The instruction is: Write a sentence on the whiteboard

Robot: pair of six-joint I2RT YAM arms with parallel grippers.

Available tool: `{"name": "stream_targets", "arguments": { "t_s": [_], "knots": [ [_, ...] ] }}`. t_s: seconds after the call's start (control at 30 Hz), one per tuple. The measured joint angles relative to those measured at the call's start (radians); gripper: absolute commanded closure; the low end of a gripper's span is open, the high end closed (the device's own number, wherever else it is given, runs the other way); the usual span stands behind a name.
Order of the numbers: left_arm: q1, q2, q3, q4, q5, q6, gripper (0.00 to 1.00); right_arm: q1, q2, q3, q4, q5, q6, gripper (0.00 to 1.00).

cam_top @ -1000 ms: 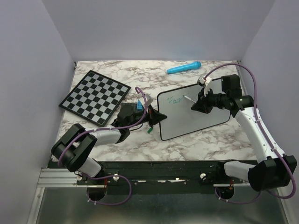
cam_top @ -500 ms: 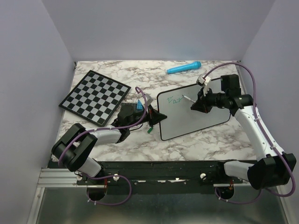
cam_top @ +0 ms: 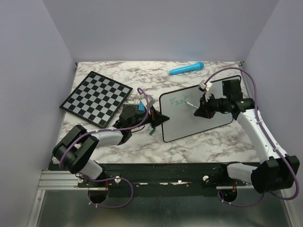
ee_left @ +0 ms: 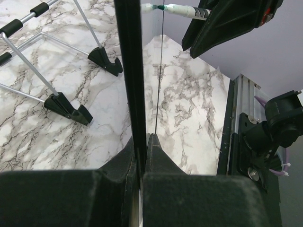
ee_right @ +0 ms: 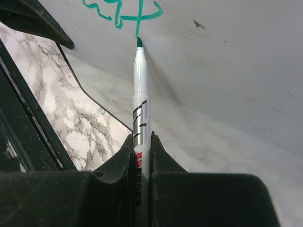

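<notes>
The whiteboard (cam_top: pixel 199 116) stands tilted on the marble table, black-framed. A few teal-green letters of the sentence (cam_top: pixel 178 101) sit near its top left; they also show in the right wrist view (ee_right: pixel 124 13). My right gripper (cam_top: pixel 202 107) is shut on a white marker (ee_right: pixel 140 94), its green tip touching the board just below a cross stroke. My left gripper (cam_top: pixel 160 118) is shut on the whiteboard's left edge (ee_left: pixel 131 75); the jaws pinch the black frame. The marker (ee_left: pixel 173 9) and right gripper show at the top of the left wrist view.
A black-and-white chessboard (cam_top: pixel 96 98) lies at the back left. A blue marker-like object (cam_top: pixel 186 69) lies at the back centre. The board's wire stand with black feet (ee_left: pixel 66 106) rests on the table behind the board. A small green cap (cam_top: pixel 151 132) lies near the left gripper.
The right gripper has shifted slightly down along the board with the marker, and the green writing has grown by a stroke. The left arm has not moved.
</notes>
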Motion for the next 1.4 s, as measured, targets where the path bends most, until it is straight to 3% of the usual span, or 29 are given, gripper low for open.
{"name": "stream_targets", "arguments": {
  "t_s": [1.0, 1.4],
  "knots": [
    [0.0, 0.003, 0.0, 0.0, 0.002, 0.007, 1.0, -0.013, -0.028, 0.06, 0.055, 0.044, 0.07, 1.0],
    [0.0, 0.005, 0.0, -0.001, 0.002, 0.007, 1.0, -0.013, -0.031, -0.017, 0.02, 0.042, 0.024, 1.0]
  ]
}}
